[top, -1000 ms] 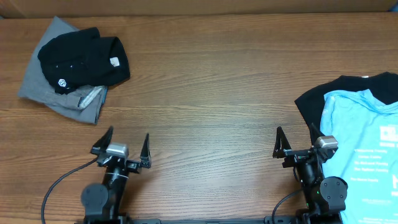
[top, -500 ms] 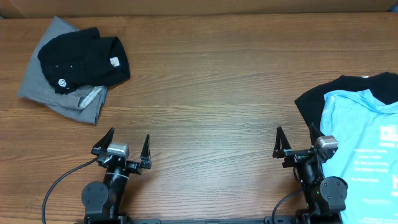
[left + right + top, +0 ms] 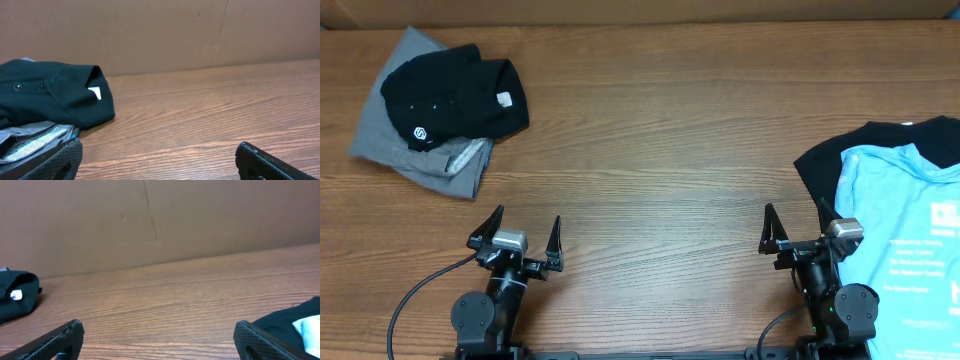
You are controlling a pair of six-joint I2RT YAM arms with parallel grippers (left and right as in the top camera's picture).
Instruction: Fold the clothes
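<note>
A crumpled black shirt (image 3: 455, 97) with a small white logo lies on folded grey trousers (image 3: 390, 130) at the table's far left; it shows too in the left wrist view as the black shirt (image 3: 50, 97). At the right edge a light blue printed tee (image 3: 905, 235) lies spread over a black garment (image 3: 817, 170). My left gripper (image 3: 525, 228) stands open near the front edge, nothing between its fingers. My right gripper (image 3: 797, 225) is open too, just left of the tee, holding nothing.
A brown cardboard wall (image 3: 160, 35) closes off the back of the wooden table (image 3: 650, 140). A black cable (image 3: 415, 300) trails from the left gripper at the front edge.
</note>
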